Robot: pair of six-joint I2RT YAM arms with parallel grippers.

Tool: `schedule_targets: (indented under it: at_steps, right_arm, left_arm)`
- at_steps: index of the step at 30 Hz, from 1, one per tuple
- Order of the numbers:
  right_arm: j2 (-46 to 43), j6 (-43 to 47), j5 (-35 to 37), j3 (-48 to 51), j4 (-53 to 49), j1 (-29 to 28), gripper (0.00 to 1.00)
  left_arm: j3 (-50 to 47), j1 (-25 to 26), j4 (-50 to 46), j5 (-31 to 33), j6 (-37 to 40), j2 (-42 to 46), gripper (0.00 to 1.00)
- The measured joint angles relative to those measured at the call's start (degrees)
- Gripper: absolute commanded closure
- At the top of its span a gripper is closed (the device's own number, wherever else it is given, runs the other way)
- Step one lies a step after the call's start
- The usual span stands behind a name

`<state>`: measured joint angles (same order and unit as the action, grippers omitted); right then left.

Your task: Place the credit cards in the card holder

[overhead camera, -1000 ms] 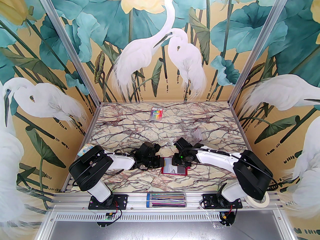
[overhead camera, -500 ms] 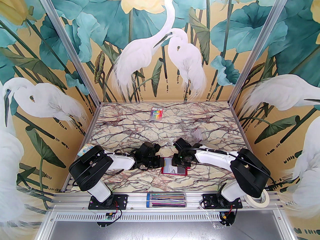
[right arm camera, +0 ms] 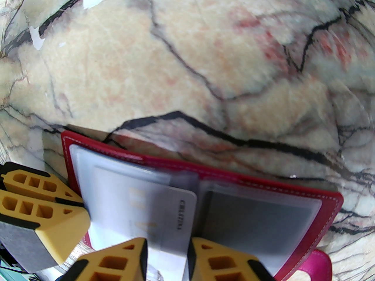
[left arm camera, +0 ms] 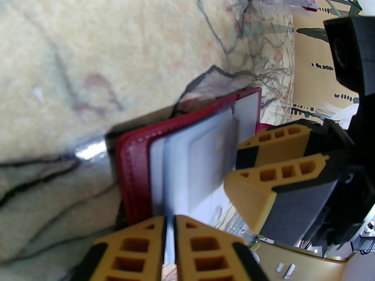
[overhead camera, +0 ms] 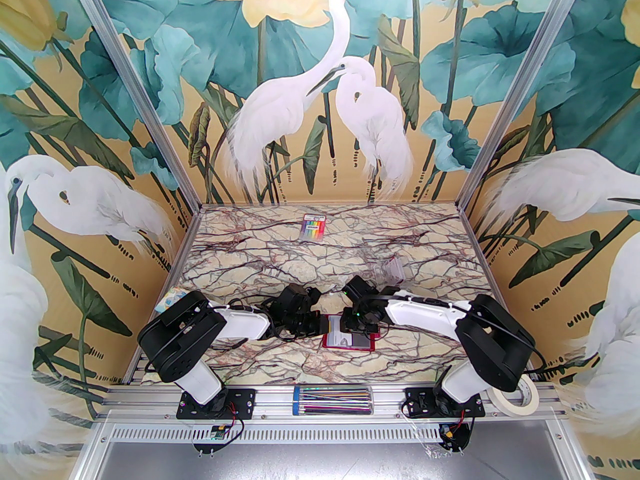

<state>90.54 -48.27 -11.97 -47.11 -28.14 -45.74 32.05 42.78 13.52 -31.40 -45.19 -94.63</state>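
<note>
The left arm (overhead camera: pixel 240 323) lies low, reaching in toward the middle. Its left gripper (left arm camera: pixel 170 219) is pinched tight on a clear sleeve (left arm camera: pixel 159 171) of the card holder (left arm camera: pixel 129 162) — the red wallet lies open on the table, between the two grippers. Just right of it, the right gripper (right arm camera: pixel 167 241) is at the edge of a pale credit card (right arm camera: pixel 175 212), its fingers a little apart, the card mostly in the left sleeve. The right arm (overhead camera: pixel 425 313) stretches in low likewise. The table (overhead camera: pixel 320 258) is marble-veined — heron-and-lotus walls (overhead camera: pixel 320 93) stand around it.
</note>
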Motion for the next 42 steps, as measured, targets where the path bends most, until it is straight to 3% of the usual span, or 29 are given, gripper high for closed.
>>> schedule_targets:
  at_steps: [20, 30, 42]
  right_arm:
    - [1.7, -1.4, 0.2, -1.2, 0.1, -1.5, 0.73]
    - [1.0, -2.9, 0.2, -1.2, 0.0, -2.0, 0.64]
    - [0.4, -3.7, 0.7, -1.2, -0.8, -3.0, 0.64]
  left_arm:
    - [0.0, 0.0, 0.0, 0.0, 0.0, 0.0, 0.86]
    - [0.0, 0.0, 0.0, 0.0, 0.0, 0.0, 0.87]
    - [0.0, 0.0, 0.0, 0.0, 0.0, 0.0, 0.87]
